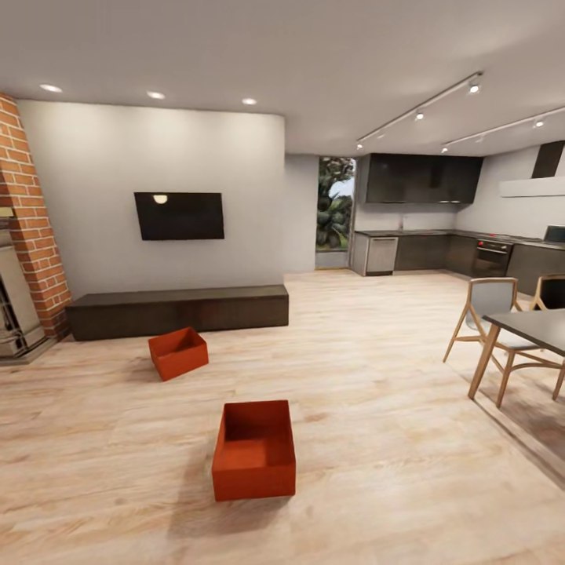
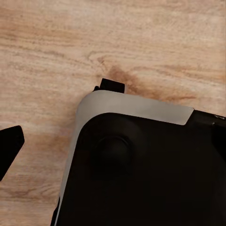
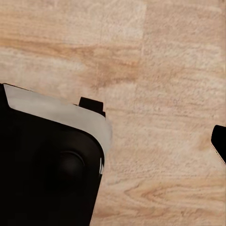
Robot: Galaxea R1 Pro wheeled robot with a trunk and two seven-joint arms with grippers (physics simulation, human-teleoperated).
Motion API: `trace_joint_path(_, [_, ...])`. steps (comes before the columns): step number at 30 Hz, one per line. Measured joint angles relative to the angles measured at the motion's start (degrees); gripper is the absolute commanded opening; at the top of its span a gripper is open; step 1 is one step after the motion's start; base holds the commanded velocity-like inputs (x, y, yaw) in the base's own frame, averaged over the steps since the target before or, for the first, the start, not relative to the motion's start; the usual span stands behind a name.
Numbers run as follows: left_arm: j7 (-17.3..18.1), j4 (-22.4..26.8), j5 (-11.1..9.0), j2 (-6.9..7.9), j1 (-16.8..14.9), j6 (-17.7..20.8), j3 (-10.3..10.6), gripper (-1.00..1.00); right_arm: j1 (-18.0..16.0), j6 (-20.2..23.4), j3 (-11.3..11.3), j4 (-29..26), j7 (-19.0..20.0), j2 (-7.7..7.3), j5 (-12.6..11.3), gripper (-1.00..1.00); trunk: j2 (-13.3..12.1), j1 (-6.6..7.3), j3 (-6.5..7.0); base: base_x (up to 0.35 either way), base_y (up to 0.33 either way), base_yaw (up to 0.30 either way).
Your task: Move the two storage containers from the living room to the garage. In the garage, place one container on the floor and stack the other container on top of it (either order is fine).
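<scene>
A: Where are the two storage containers?
B: Both on the living room's wood floor: nearer container mid-floor, farther container just before the TV bench
A: Grippers?
B: Both open and empty

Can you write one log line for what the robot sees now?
place: living room | near container: on wood floor | far container: by TV bench | carried: nothing seen
</scene>
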State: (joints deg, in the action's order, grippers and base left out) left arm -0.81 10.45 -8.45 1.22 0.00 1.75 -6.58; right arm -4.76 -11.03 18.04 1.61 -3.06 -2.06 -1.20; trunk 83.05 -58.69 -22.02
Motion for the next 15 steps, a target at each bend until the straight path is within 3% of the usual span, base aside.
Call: trace_joint_path(15, [0.0,0.0,0.0,0.01,0.0,0.0,0.0,1.00,0.0,0.0,-0.1,0.0,0.0,0.02,0.0,1.00,0.0,0.00,0.00,0.324,0.118,0.000])
